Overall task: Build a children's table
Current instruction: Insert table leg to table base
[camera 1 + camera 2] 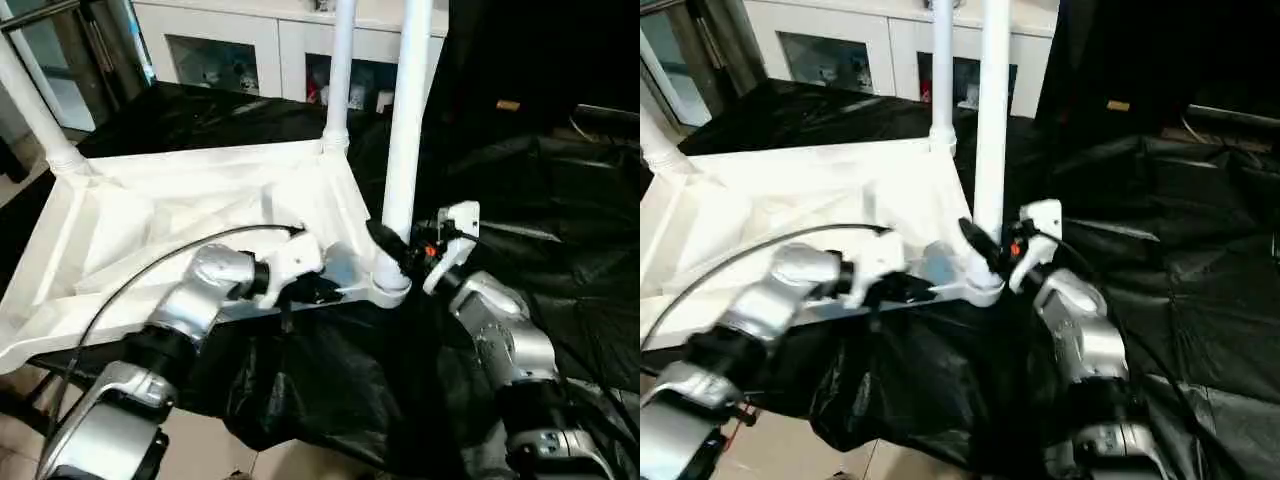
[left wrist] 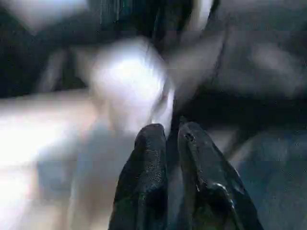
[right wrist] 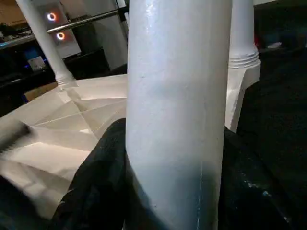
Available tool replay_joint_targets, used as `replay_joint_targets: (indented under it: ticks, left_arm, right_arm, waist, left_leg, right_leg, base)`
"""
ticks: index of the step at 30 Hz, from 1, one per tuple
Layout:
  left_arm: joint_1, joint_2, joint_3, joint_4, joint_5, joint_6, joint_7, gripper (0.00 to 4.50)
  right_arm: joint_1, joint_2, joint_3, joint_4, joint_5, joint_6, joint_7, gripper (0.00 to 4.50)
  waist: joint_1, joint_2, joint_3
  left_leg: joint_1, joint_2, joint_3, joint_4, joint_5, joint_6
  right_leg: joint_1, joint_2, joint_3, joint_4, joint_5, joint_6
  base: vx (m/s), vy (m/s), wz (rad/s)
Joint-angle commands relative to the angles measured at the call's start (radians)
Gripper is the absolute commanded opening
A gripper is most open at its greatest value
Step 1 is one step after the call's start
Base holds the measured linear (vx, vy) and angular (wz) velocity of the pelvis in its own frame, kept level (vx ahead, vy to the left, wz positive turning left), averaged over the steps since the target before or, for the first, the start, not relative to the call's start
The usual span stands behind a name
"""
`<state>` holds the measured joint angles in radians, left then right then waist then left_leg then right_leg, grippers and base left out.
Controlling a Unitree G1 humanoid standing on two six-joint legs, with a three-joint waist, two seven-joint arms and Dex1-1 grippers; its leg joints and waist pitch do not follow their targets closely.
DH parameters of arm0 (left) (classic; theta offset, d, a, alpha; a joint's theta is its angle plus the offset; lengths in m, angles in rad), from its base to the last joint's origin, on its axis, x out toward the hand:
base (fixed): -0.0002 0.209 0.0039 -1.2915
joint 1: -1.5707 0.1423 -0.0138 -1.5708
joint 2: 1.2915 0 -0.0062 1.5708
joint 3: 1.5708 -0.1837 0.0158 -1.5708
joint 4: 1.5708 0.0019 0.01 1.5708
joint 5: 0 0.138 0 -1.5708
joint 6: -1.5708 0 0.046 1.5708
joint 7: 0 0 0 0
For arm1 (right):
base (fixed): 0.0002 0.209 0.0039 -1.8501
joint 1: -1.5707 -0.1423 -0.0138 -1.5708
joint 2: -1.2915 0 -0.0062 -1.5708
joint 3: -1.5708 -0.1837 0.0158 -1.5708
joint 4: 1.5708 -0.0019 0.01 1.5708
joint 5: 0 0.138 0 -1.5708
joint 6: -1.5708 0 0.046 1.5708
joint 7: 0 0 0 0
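Note:
The white tabletop (image 1: 150, 215) lies upside down on a black cloth, ribbed underside up. Three white legs stand up from its corner sockets: one at the far left (image 1: 35, 105), one at the far right (image 1: 341, 70) and one at the near right (image 1: 408, 120). My right gripper (image 1: 405, 252) is shut around the near right leg just above its socket (image 1: 390, 290), a black finger on each side of the tube (image 3: 177, 96). My left gripper (image 1: 315, 290) sits at the tabletop's near rim, just left of that socket.
A black cloth (image 1: 540, 200) covers the work surface, hanging in folds over the near edge. A white glass-fronted cabinet (image 1: 230, 40) stands behind. A black cable (image 1: 130, 275) arcs over my left forearm. Light floor shows at the lower left.

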<state>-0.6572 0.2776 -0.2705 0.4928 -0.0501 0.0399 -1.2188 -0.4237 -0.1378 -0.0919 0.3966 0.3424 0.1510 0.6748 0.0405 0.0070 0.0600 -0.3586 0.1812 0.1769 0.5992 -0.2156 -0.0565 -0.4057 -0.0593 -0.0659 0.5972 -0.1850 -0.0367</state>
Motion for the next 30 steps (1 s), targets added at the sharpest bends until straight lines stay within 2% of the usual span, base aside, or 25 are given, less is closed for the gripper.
replay_joint_targets:
  ticks: [1, 2, 3, 5, 6, 7, 8, 9, 11, 13, 14, 16, 18, 19, 20, 23, 24, 27, 28, 30]
  left_arm:
    - [-0.027, -0.016, 0.047, -0.026, -0.061, 0.034, 0.004, 0.80]
    - [-0.064, -0.031, 0.118, -0.027, -0.128, 0.086, 0.040, 0.80]
    - [-0.089, -0.034, 0.155, -0.023, -0.160, 0.115, 0.058, 0.80]
    - [-0.120, -0.039, 0.188, -0.002, -0.174, 0.137, 0.096, 0.91]
    - [-0.154, -0.053, 0.208, 0.035, -0.160, 0.157, 0.168, 0.91]
    - [-0.181, -0.067, 0.219, 0.073, -0.138, 0.148, 0.238, 0.91]
    - [-0.215, -0.085, 0.230, 0.117, -0.114, 0.147, 0.328, 0.91]
    - [-0.236, -0.097, 0.234, 0.144, -0.102, 0.143, 0.376, 0.91]
    - [-0.243, -0.101, 0.235, 0.153, -0.098, 0.143, 0.391, 0.91]
    - [-0.283, -0.137, 0.246, 0.185, -0.097, 0.155, 0.477, 0.91]
    - [-0.309, -0.181, 0.229, 0.195, -0.089, 0.155, 0.509, 0.91]
    - [-0.322, -0.211, 0.208, 0.200, -0.071, 0.152, 0.516, 0.91]
    - [-0.326, -0.221, 0.201, 0.204, -0.063, 0.151, 0.523, 0.91]
    - [-0.333, -0.242, 0.196, 0.207, -0.067, 0.149, 0.522, 0.91]
    - [-0.334, -0.277, 0.189, 0.175, -0.099, 0.154, 0.490, 0.91]
    - [-0.320, -0.307, 0.181, 0.103, -0.156, 0.172, 0.429, 0.91]
    - [-0.316, -0.311, 0.177, 0.088, -0.164, 0.176, 0.415, 0.91]
    - [-0.304, -0.312, 0.165, 0.058, -0.167, 0.179, 0.388, 0.91]
    - [-0.299, -0.312, 0.161, 0.050, -0.167, 0.179, 0.380, 0.91]
    - [-0.285, -0.310, 0.151, 0.034, -0.160, 0.178, 0.366, 0.91]
  right_arm:
    - [-0.008, -0.002, -0.009, -0.029, 0.005, -0.001, 0.002, 1.88]
    - [-0.010, -0.002, -0.008, -0.031, 0.003, 0.001, 0.001, 1.88]
    - [-0.011, -0.002, -0.006, -0.035, 0.003, 0.004, -0.001, 1.88]
    - [-0.010, -0.002, 0.000, -0.046, 0.005, 0.014, -0.002, 1.88]
    - [-0.009, 0.000, 0.009, -0.057, 0.003, 0.019, -0.002, 1.88]
    - [-0.009, 0.001, 0.018, -0.061, 0.000, 0.019, 0.002, 1.88]
    - [-0.010, -0.001, 0.033, -0.064, -0.010, 0.015, 0.005, 1.88]
    - [-0.011, -0.002, 0.041, -0.063, -0.016, 0.012, 0.006, 1.88]
    - [-0.012, -0.002, 0.043, -0.062, -0.019, 0.011, 0.005, 1.88]
    - [-0.014, -0.004, 0.059, -0.058, -0.034, 0.003, 0.010, 1.88]
    - [-0.015, -0.004, 0.075, -0.058, -0.046, 0.000, 0.017, 1.88]
    - [-0.017, -0.003, 0.083, -0.059, -0.052, -0.001, 0.018, 1.88]
    - [-0.018, -0.003, 0.085, -0.059, -0.054, -0.002, 0.017, 1.88]
    - [-0.018, -0.005, 0.089, -0.060, -0.058, -0.003, 0.014, 1.88]
    - [-0.019, -0.008, 0.093, -0.063, -0.059, -0.002, 0.009, 1.88]
    - [-0.020, -0.013, 0.091, -0.064, -0.062, -0.002, 0.005, 1.88]
    - [-0.020, -0.013, 0.089, -0.063, -0.064, -0.003, 0.005, 1.88]
    - [-0.019, -0.016, 0.087, -0.063, -0.067, -0.004, 0.004, 1.88]
    - [-0.019, -0.017, 0.087, -0.063, -0.069, -0.004, 0.004, 1.88]
    - [-0.018, -0.021, 0.090, -0.061, -0.071, -0.007, 0.004, 1.88]
  waist:
    - [0.002, 0.003, -0.069]
    - [0.002, -0.002, -0.068]
    - [0.004, 0.000, -0.068]
    - [0.004, -0.006, -0.066]
    - [0.002, -0.007, -0.064]
    - [0.002, -0.007, -0.064]
    - [0.002, -0.007, -0.066]
    - [0.002, -0.010, -0.067]
    - [0.004, -0.010, -0.069]
    - [0.004, -0.013, -0.072]
    - [0.008, -0.011, -0.075]
    - [0.012, -0.009, -0.076]
    - [0.020, -0.011, -0.076]
    - [0.021, -0.003, -0.076]
    - [0.019, -0.009, -0.076]
    - [0.029, -0.008, -0.078]
    - [0.029, -0.011, -0.077]
    - [0.025, -0.013, -0.074]
    - [0.023, -0.008, -0.073]
    - [0.021, -0.010, -0.072]
  left_leg:
    - [0.009, 0.055, -0.008, -0.069, -0.059, 0.080]
    - [0.006, 0.052, -0.008, -0.069, -0.071, 0.074]
    - [0.007, 0.051, -0.008, -0.069, -0.077, 0.067]
    - [0.005, 0.047, -0.010, -0.069, -0.091, 0.062]
    - [0.005, 0.044, -0.009, -0.067, -0.091, 0.060]
    - [0.005, 0.044, -0.009, -0.067, -0.091, 0.060]
    - [0.003, 0.042, -0.011, -0.064, -0.082, 0.065]
    - [0.001, 0.042, -0.012, -0.064, -0.074, 0.068]
    - [-0.001, 0.042, -0.013, -0.064, -0.056, 0.077]
    - [-0.004, 0.041, -0.013, -0.061, -0.036, 0.085]
    - [-0.001, 0.042, -0.013, -0.057, -0.013, 0.098]
    - [-0.003, 0.046, -0.015, -0.056, 0.006, 0.120]
    - [-0.003, 0.045, -0.015, -0.055, 0.015, 0.138]
    - [-0.003, 0.045, -0.016, -0.055, 0.012, 0.138]
    - [-0.003, 0.045, -0.014, -0.055, 0.002, 0.138]
    - [-0.001, 0.048, -0.014, -0.053, 0.009, 0.134]
    - [-0.005, 0.049, -0.015, -0.054, 0.007, 0.140]
    - [-0.008, 0.046, -0.015, -0.055, -0.010, 0.142]
    - [-0.008, 0.044, -0.015, -0.054, -0.023, 0.135]
    - [-0.008, 0.043, -0.015, -0.055, -0.034, 0.124]
  right_leg:
    - [0.065, -0.092, 0.058, -0.043, 0.008, -0.304]
    - [0.068, -0.092, 0.057, -0.047, -0.018, -0.297]
    - [0.068, -0.093, 0.057, -0.046, -0.032, -0.296]
    - [0.069, -0.090, 0.056, -0.053, -0.087, -0.275]
    - [0.068, -0.086, 0.056, -0.058, -0.123, -0.250]
    - [0.068, -0.086, 0.056, -0.058, -0.123, -0.250]
    - [0.070, -0.084, 0.054, -0.059, -0.131, -0.230]
    - [0.072, -0.084, 0.054, -0.059, -0.126, -0.226]
    - [0.072, -0.085, 0.053, -0.058, -0.115, -0.220]
    - [0.073, -0.084, 0.053, -0.054, -0.091, -0.224]
    - [0.072, -0.085, 0.053, -0.048, -0.034, -0.242]
    - [0.071, -0.087, 0.053, -0.045, 0.010, -0.255]
    - [0.072, -0.088, 0.051, -0.043, 0.026, -0.262]
    - [0.071, -0.088, 0.051, -0.042, 0.024, -0.263]
    - [0.073, -0.088, 0.051, -0.046, 0.013, -0.262]
    - [0.071, -0.091, 0.052, -0.044, 0.014, -0.276]
    - [0.072, -0.090, 0.051, -0.042, 0.023, -0.282]
    - [0.074, -0.090, 0.049, -0.047, -0.016, -0.269]
    - [0.074, -0.089, 0.049, -0.053, -0.045, -0.257]
    - [0.074, -0.087, 0.049, -0.055, -0.073, -0.246]
  base:
    - [0.000, 0.000, 0.00]
    - [0.000, 0.000, 0.00]
    - [0.000, 0.000, 0.00]
    - [0.000, 0.000, 0.00]
    - [0.000, 0.000, 0.00]
    - [0.000, 0.000, 0.00]
    - [0.000, 0.000, 0.00]
    - [0.000, 0.000, 0.00]
    - [0.000, 0.000, 0.00]
    - [0.000, 0.000, 0.00]
    - [0.000, 0.000, 0.00]
    - [0.000, 0.000, 0.00]
    - [0.000, 0.000, 0.00]
    - [0.000, 0.000, 0.00]
    - [0.000, 0.000, 0.00]
    - [0.000, 0.000, 0.00]
    - [0.000, 0.000, 0.00]
    - [0.000, 0.000, 0.00]
    - [0.000, 0.000, 0.00]
    - [0.000, 0.000, 0.00]
